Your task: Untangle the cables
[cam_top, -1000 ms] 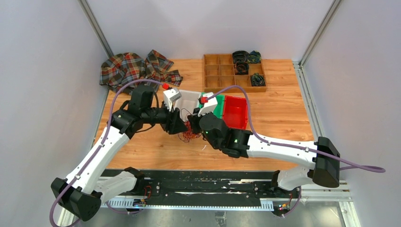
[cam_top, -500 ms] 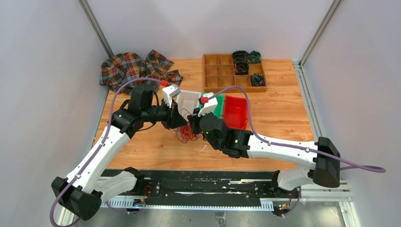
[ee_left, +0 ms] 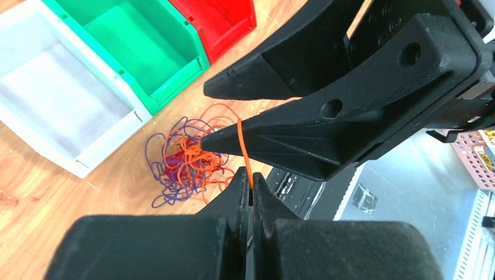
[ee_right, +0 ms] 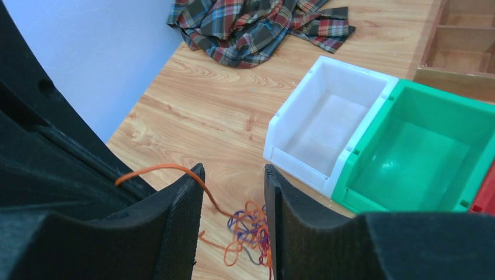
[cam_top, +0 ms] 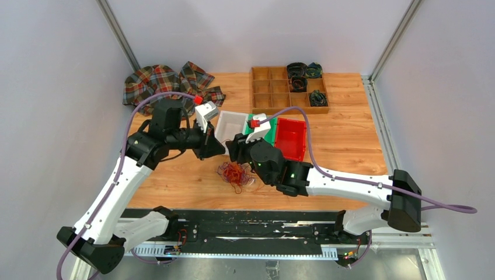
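A tangle of orange, purple and red cables (cam_top: 234, 174) lies loose on the wooden table in front of the bins. The left wrist view shows it (ee_left: 187, 163) below and beyond my left gripper (ee_left: 251, 185), which is shut on a single orange cable (ee_left: 243, 149) running down to the pile. My left gripper (cam_top: 220, 151) hangs above the tangle's left side. Close to its right, my right gripper (cam_top: 234, 153) is open. In the right wrist view the orange cable (ee_right: 153, 169) arches over the left fingertip (ee_right: 195, 175), and the right gripper (ee_right: 232, 172) grips nothing.
A white bin (cam_top: 233, 114), a green bin (cam_top: 271, 133) and a red bin (cam_top: 290, 140) stand in a row just behind the grippers. A wooden compartment tray (cam_top: 274, 87) with coiled cables sits at the back. A plaid cloth (cam_top: 166, 84) lies back left.
My right gripper has opened and let go of the tangle, which dropped to the table. My left gripper shut on the orange cable and rose a little.
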